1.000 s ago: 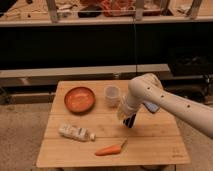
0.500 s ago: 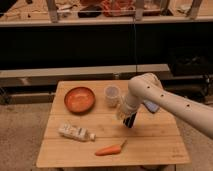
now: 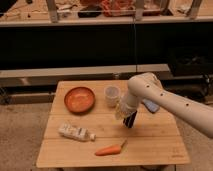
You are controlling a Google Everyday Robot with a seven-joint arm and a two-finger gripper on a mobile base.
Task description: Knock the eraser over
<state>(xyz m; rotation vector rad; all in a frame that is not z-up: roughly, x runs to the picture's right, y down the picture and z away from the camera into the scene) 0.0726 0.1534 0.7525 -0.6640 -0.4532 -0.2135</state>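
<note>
I'm reading the eraser [image 3: 130, 120] as the small dark block near the middle of the worktop [image 3: 150, 146], in front of the translucent cup [image 3: 112, 94] and left of the flat light-blue pad [image 3: 151, 106]. It's standing on end with its long axis near vertical, maybe leaning a touch with the top toward the pad, though I can't tell if that's real tilt or just the viewing angle. The hand [image 3: 124, 115] is sitting right against it on the cup side, slightly above, so the eraser is lying down and to the right of the fingertips as I'm seeing it. I can't tell whether they're touching or just beside each other. The fingers are pinched fully together and don't look to be gripping anything, so it's working as a blunt poker. The arm is coming in from the right edge, bending over the pad, with the forearm angling down and left so the hand points steeply at the board. My call: the push is lined up, and a sideways sweep toward the pad, striking high on the block, should be tipping it. The red bowl [image 3: 80, 99], the bottle [image 3: 75, 132] and the carrot [image 3: 110, 149] are lying well apart from that path.
</note>
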